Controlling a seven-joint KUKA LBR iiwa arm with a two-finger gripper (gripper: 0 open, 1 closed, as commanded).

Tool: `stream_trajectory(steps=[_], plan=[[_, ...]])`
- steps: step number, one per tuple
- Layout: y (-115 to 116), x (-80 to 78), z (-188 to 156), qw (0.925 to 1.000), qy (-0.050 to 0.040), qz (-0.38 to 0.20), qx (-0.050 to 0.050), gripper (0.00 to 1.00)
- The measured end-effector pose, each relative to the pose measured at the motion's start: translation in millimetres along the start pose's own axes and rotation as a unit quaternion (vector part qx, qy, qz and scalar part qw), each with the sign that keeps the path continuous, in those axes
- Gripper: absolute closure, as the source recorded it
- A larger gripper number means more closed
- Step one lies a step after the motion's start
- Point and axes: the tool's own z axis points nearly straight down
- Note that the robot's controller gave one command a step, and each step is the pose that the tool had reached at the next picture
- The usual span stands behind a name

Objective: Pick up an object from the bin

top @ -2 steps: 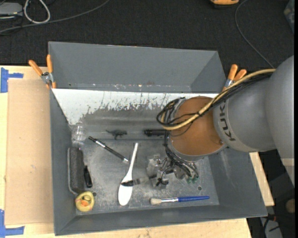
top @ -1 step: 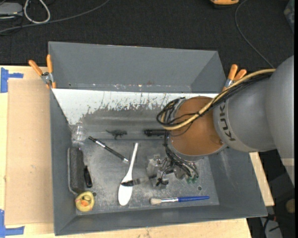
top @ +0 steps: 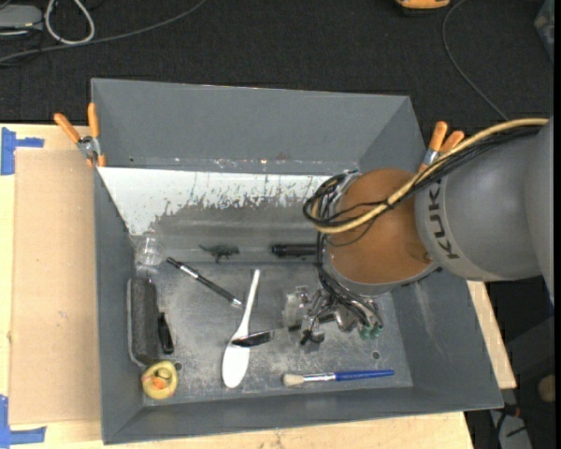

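End effector (top: 310, 330) btwn spoon (top: 240, 340), bin wall (top: 449, 363)

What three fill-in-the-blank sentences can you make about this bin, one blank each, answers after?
1. The spoon in the middle of the bin is ____ in colour.
2. The brush by the near wall has a ____ handle.
3. In the camera view, the gripper is on the spoon's ____ side.

Missing words: white; blue; right.
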Motion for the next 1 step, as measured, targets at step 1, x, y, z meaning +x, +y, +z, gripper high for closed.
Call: stream_trajectory(steps=[1], plan=[[0.8,0.5,-36.4,1.0,0.0012,0.0,0.0,1.0]])
